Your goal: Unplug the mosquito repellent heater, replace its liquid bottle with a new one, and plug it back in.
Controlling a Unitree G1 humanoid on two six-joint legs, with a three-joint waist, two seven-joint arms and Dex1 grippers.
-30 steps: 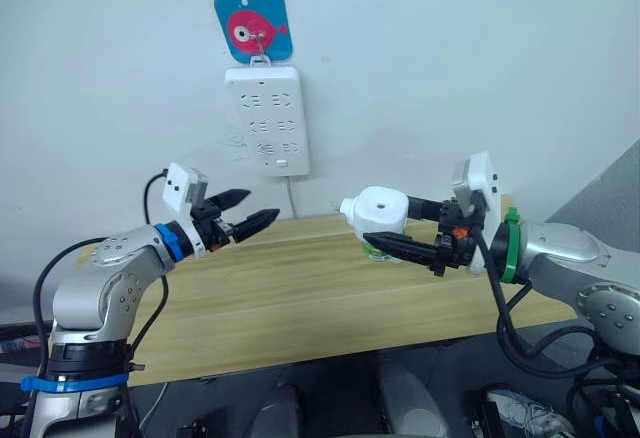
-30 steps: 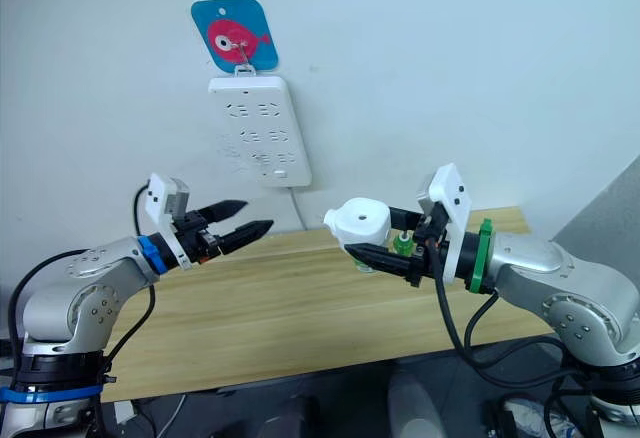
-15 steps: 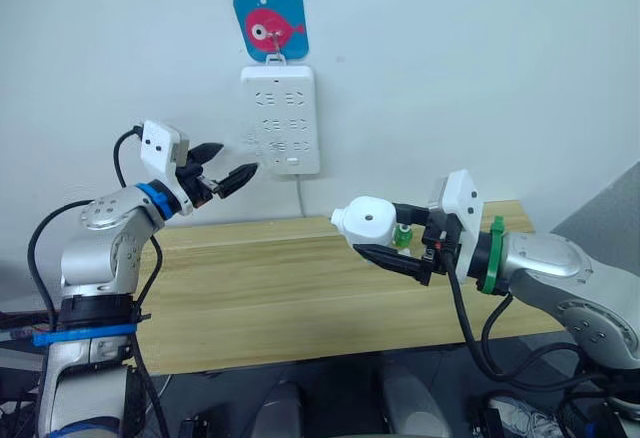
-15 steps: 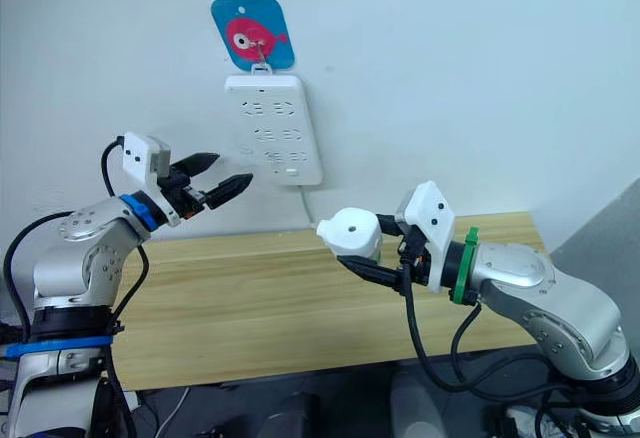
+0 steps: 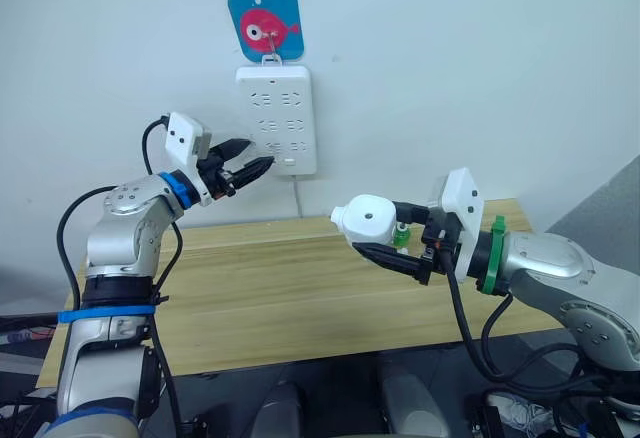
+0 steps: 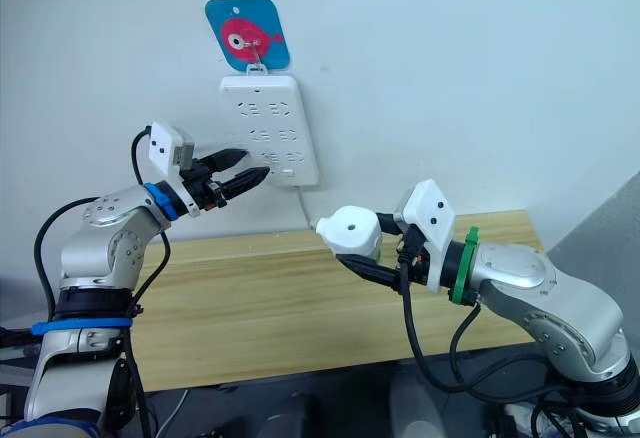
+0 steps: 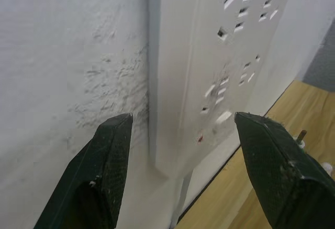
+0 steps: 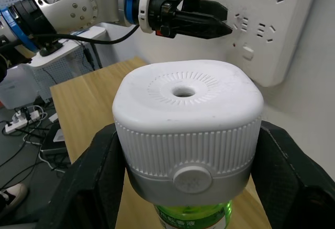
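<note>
Gripping heater (image 8: pixel 187 129), right hand (image 5: pixel 388 238); wrist view reveals green bottle (image 8: pixel 193 216); left hand (image 5: pixel 245 168) open, empty.

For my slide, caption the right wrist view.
Right gripper clamps the white mosquito repellent heater, green bottle beneath, facing the wall power strip.

A long white plastic power strip (image 5: pixel 275 119) hangs on the wall behind the light wooden bench (image 5: pixel 290 288), directly below a blue square fish sticker (image 5: pixel 265 23). The left gripper (image 5: pixel 250 166) sits just left of the strip's lower end. To the right, above the bench, the right gripper (image 5: pixel 375 238) holds the small white rounded mosquito repellent heater (image 5: pixel 366 220).
</note>
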